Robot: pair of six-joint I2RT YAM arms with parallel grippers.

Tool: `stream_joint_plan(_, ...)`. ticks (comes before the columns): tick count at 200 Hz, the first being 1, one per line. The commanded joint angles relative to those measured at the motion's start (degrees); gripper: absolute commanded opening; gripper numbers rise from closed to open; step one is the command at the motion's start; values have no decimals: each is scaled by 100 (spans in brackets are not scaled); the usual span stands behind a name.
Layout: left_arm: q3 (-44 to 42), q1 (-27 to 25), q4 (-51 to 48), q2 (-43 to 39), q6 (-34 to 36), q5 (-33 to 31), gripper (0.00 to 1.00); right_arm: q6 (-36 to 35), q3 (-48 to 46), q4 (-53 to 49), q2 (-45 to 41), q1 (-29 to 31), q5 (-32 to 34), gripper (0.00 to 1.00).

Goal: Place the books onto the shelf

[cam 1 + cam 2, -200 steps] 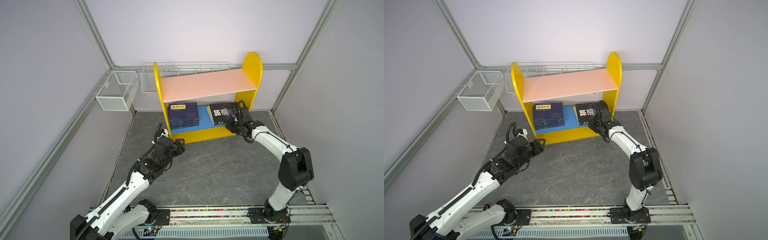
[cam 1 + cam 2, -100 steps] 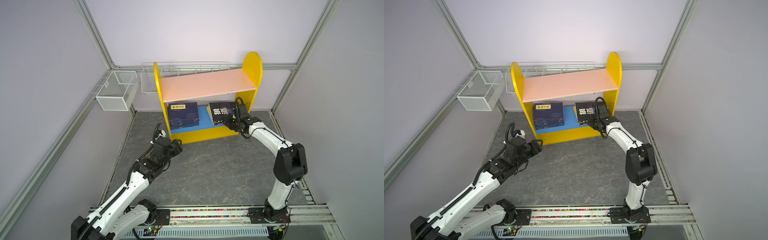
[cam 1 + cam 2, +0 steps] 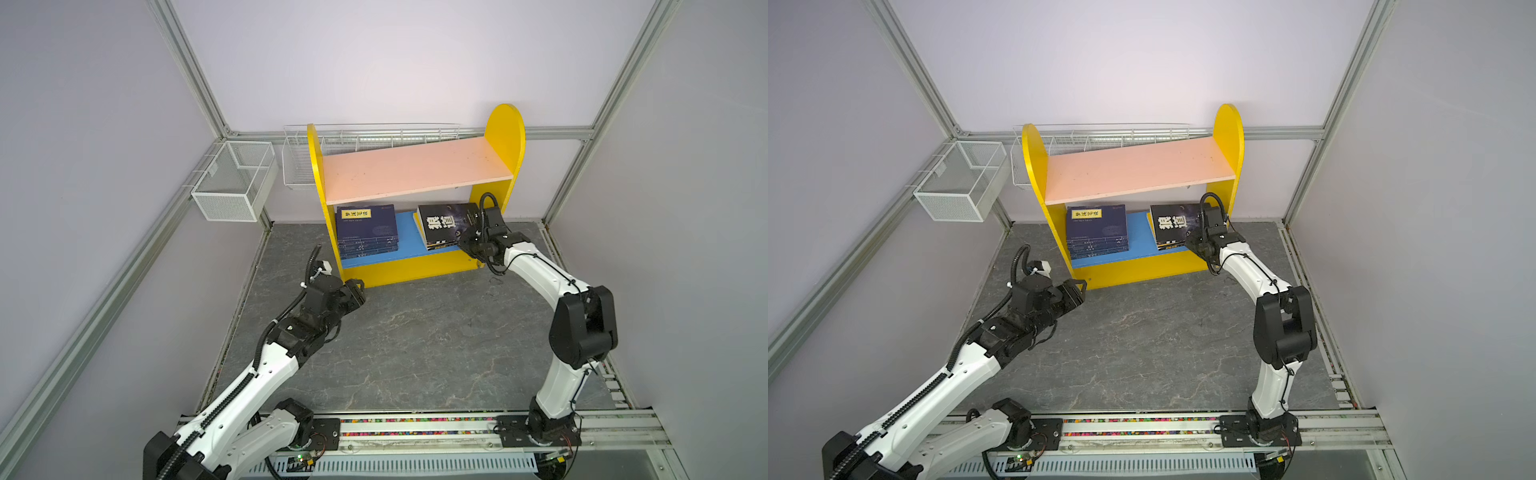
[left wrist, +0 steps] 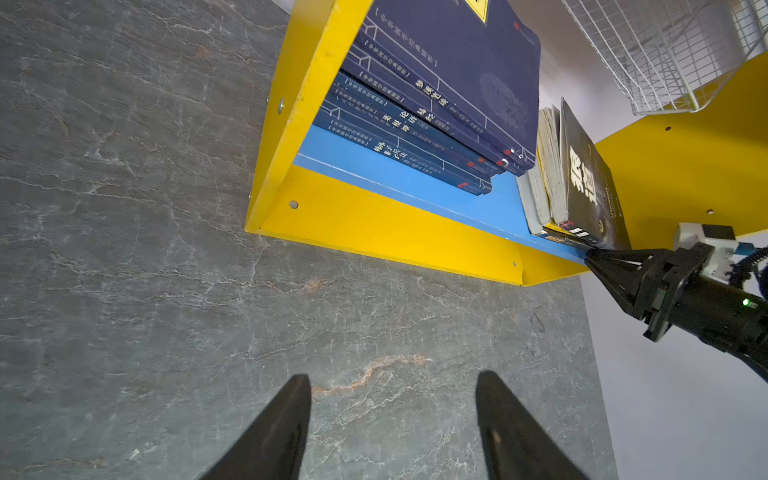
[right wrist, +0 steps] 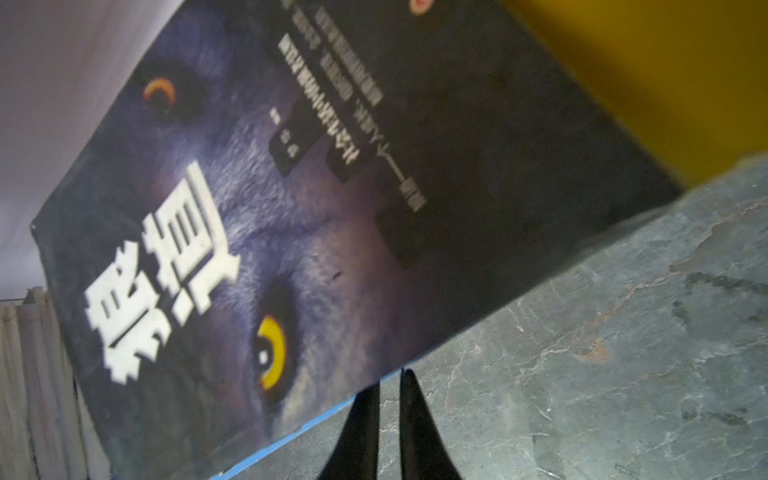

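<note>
The shelf [image 3: 415,170] [image 3: 1133,170] stands at the back with a bare pink upper board. On its blue lower board [image 4: 374,166] lie several navy books [image 3: 365,228] [image 3: 1096,228] [image 4: 436,83] in a stack at the left. At the right, a wolf-eye book [image 3: 446,222] [image 3: 1173,224] [image 4: 590,178] [image 5: 291,208] tops a small pile. My right gripper [image 3: 461,241] [image 3: 1190,241] [image 4: 590,255] [image 5: 390,378] is shut, its tips touching that book's front edge. My left gripper [image 3: 358,291] [image 3: 1079,289] [image 4: 392,378] hangs open and empty over the floor by the shelf's left front corner.
A white mesh basket [image 3: 235,187] hangs on the left wall and a long wire basket [image 3: 374,137] runs behind the shelf. The grey stone floor [image 3: 415,332] lies in front. The arms' base rail [image 3: 415,428] runs along the front edge.
The right arm's elbow has drawn in a little while its shut gripper stays at the wolf-eye book's edge. The left gripper has barely shifted and stays open.
</note>
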Motion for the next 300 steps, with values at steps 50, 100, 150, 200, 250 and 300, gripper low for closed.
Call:
stream_joint_plan(50, -28, 37, 119, 83, -55, 74, 64, -169, -151, 336, -351, -222, 338, 15)
stream_joint_plan(100, -22, 37, 195, 149, -70, 154, 64, -264, -231, 859, -284, -203, -104, 15)
stream_joint_plan(150, -62, 32, 201, 126, -70, 158, 64, -237, -281, 1322, -189, -127, -321, 15)
stream_joint_plan(200, -90, 45, 213, 96, -39, 154, 64, 12, -423, 1266, -257, -77, 58, 15)
stream_joint_plan(250, -102, 63, 58, -49, 35, -29, 64, -34, -933, 1422, -723, -45, 171, 15)
stream_joint_plan(300, 55, 228, -482, -295, 369, -634, 64, -550, -1865, 1095, -2059, 16, 537, 18)
